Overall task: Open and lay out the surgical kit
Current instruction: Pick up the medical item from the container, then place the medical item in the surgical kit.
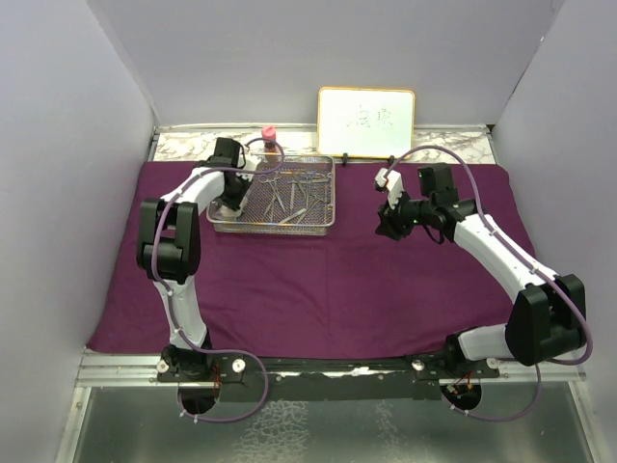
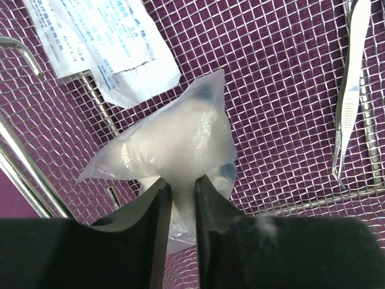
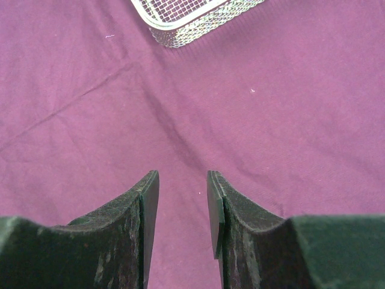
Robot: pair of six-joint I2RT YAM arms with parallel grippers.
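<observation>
Pinching a crumpled translucent pouch, left end effector clenches; right end effector gapes.

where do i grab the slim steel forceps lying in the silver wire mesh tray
Pinch the slim steel forceps across its mid-shank, straight down from above: it lies flat on the silver wire-mesh tray, long and narrow, tips close to the tray wall, so a side approach looks blocked.

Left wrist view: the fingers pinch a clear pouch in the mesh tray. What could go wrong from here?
The left gripper holds only a thin fold of the clear pouch, so it may slip on lifting. The white packets lie beside it in the mesh tray; a lift might drag them along.
</observation>
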